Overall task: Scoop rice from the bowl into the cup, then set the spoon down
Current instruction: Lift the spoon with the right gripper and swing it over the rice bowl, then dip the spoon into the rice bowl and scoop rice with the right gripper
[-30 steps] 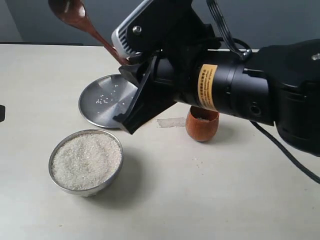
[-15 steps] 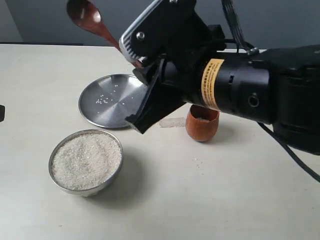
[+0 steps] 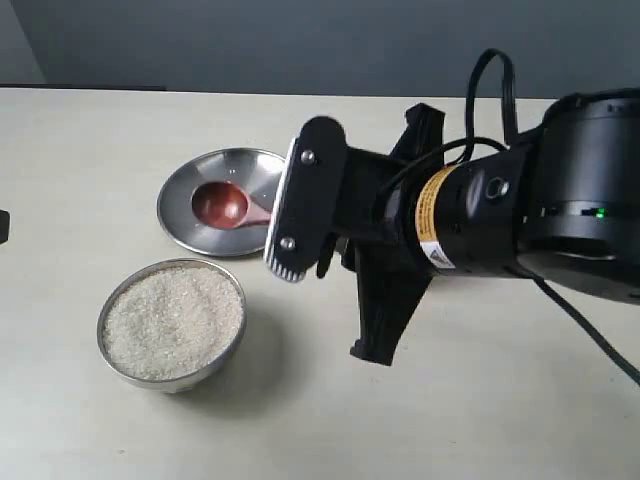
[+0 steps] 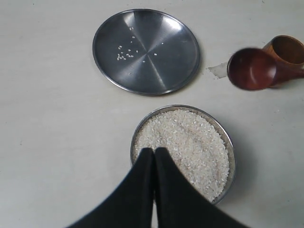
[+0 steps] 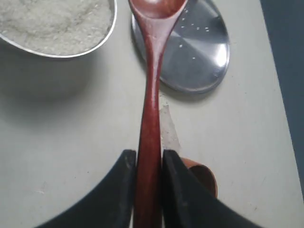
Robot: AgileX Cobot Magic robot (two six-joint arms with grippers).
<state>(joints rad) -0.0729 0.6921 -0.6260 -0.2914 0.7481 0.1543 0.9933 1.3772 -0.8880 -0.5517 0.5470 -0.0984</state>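
The spoon [image 3: 222,205] has its empty oval bowl over the flat steel plate [image 3: 200,180]; I cannot tell if it touches. My right gripper [image 5: 149,159] is shut on the spoon [image 5: 151,95] handle. The steel bowl [image 3: 110,300] full of white rice [image 3: 172,320] stands in front of the plate. The wooden cup [image 5: 205,175] peeks out behind one right finger; in the exterior view my right arm [image 3: 450,220] hides it. My left gripper [image 4: 153,151] is shut and empty, off to the left of the rice [image 4: 190,142]. The left wrist view also shows the spoon [image 4: 251,69] by the cup [image 4: 287,47].
A few loose grains lie on the plate [image 4: 166,66]. A strip of tape [image 5: 168,123] is stuck to the beige table [image 3: 120,130] between plate and cup. The right arm's cable [image 3: 590,335] trails off to the right.
The right arm has turned and lowered: the spoon, held high behind the plate a second ago, now points down over the plate. The arm now covers the cup.
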